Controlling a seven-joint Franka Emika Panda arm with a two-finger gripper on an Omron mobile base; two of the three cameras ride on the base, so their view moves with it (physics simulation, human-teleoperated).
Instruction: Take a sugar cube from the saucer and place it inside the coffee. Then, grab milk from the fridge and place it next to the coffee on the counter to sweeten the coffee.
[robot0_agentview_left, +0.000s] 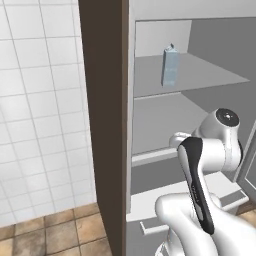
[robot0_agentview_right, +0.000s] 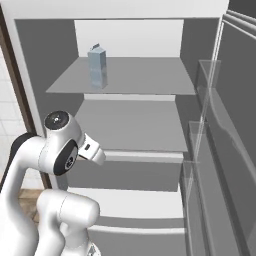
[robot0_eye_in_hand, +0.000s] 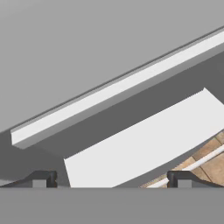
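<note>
The fridge (robot0_agentview_right: 135, 145) stands open, its pale shelves bare but for the milk (robot0_agentview_right: 97, 66), upright on the top shelf at the upper left of the right base frame. The end effector (robot0_eye_in_hand: 111, 179) has its jaws spread wide with nothing held, well below the milk, facing the lower shelves.

Fridge (robot0_agentview_right: 200, 75) door cut off at right; carton (robot0_agentview_right: 97, 66) print perhaps unreadable.

The arm (robot0_agentview_right: 55, 150) rises folded at the elbow, forearm reaching forward at mid height. The gripper (robot0_eye_in_hand: 112, 179) tilts downward, rolled sideways, its fingers (robot0_eye_in_hand: 43, 178) spread wide, holding nothing.
</note>
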